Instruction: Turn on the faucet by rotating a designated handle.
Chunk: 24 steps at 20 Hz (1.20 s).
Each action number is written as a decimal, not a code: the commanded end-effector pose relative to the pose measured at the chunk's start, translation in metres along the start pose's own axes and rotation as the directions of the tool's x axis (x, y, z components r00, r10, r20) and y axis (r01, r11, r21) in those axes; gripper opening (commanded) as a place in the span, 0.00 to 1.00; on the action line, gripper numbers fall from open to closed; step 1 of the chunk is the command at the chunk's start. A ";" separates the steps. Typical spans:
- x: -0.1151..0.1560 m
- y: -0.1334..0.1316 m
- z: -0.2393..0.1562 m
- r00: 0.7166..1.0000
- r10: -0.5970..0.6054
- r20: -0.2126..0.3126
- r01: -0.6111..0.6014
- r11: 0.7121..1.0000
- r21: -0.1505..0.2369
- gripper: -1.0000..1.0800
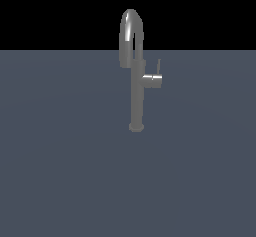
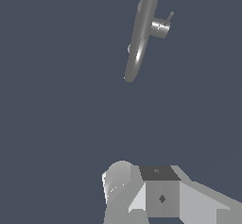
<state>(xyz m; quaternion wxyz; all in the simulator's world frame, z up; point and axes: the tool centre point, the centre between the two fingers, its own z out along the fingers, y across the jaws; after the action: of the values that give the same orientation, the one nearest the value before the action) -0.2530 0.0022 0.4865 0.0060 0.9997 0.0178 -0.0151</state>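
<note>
A: What's the biggest thing here?

B: The flat slate-grey floor [image 1: 60, 171]. On it stands the tall slim grey metallic faucet [image 1: 136, 96], its column upright and its arched spout rising above the horizon line, a little toward the exterior view's right of centre.

A: And the part to turn?

B: The short grey cylindrical handle [image 1: 152, 80] juts from the column toward the exterior view's right, its thin rod lever pointing up.

A: How far along is the job?

B: I'd judge it hardly begun. The arm is absent from the exterior view; in the wrist view the pale grey gripper [image 2: 160, 194] sits well apart from the faucet, touching nothing.

A: Fingers wide or narrow?

B: I cannot tell; the fingertips aren't shown.

A: Anything in the way?

B: Nothing visible; the whole approach and the turn remain.
</note>
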 end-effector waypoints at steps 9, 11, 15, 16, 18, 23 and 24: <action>0.008 -0.001 0.000 0.999 0.025 0.020 -0.026 0.999 0.026 0.00; 0.013 -0.001 -0.001 0.999 0.039 0.032 -0.040 0.998 0.040 0.00; 0.026 -0.001 -0.001 0.995 0.076 0.065 -0.081 0.994 0.078 0.00; 0.030 -0.001 -0.001 0.993 0.087 0.076 -0.094 0.992 0.089 0.00; 0.039 -0.001 -0.001 0.989 0.112 0.099 -0.123 0.986 0.113 0.00; 0.066 0.001 0.001 0.968 0.180 0.174 -0.212 0.960 0.184 0.00; 0.071 0.002 0.001 0.962 0.194 0.191 -0.231 0.952 0.198 0.00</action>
<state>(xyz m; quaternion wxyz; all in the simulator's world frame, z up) -0.1904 0.0037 0.4843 -0.0882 0.9888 -0.0793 -0.0908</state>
